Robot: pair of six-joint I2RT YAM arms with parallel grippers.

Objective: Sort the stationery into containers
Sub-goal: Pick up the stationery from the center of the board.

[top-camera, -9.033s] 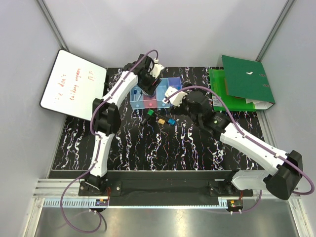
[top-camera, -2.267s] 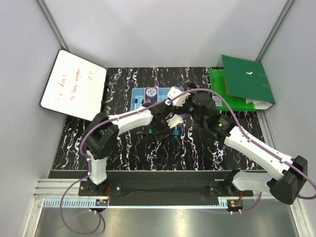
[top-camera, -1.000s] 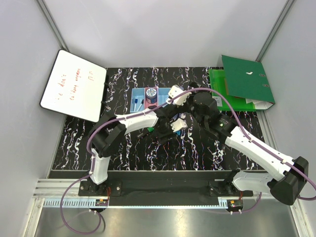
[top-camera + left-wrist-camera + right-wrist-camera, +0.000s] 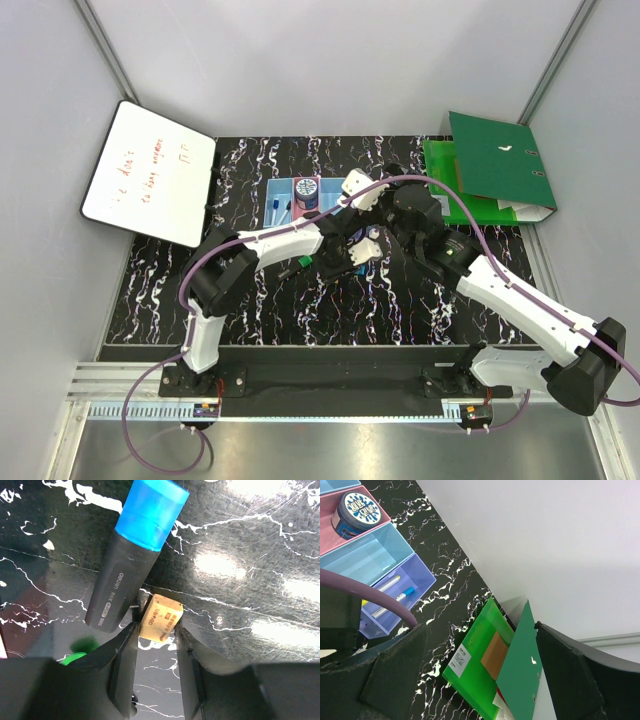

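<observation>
Nearest me, at six o'clock, both arm bases sit on the near edge of the table (image 4: 160, 290). A wide stretch of black marbled top shows between them and the work, broadest toward seven and eight o'clock. At the middle the left gripper (image 4: 156, 632) points down. Its fingers stand either side of a small tan block (image 4: 162, 620) lying on the top, right up against it, though I cannot tell whether they pinch it. The block's reddish print is too small to read. Just beside it lies a black marker (image 4: 122, 580) with a blue cap and "deli" printed in white along the barrel. A green marker (image 4: 297, 263) lies near the gripper at its nine o'clock. Just beyond, the right gripper (image 4: 480, 626) hangs with its jaws spread wide in the air, a purple cable (image 4: 365, 592) arcing past it. Toward twelve o'clock stands the row of bins (image 4: 370, 555). The pink one holds the blue jar (image 4: 355, 507), whose patterned blue-and-white top I cannot read, and the purple one holds pens (image 4: 395, 596). A strip of table runs behind them to the far edge. At two o'clock a green binder (image 4: 517, 670) overhangs the table's right side, its white label illegible. At ten o'clock a whiteboard (image 4: 150, 170) juts past the left edge, its red handwriting too faint to read.
</observation>
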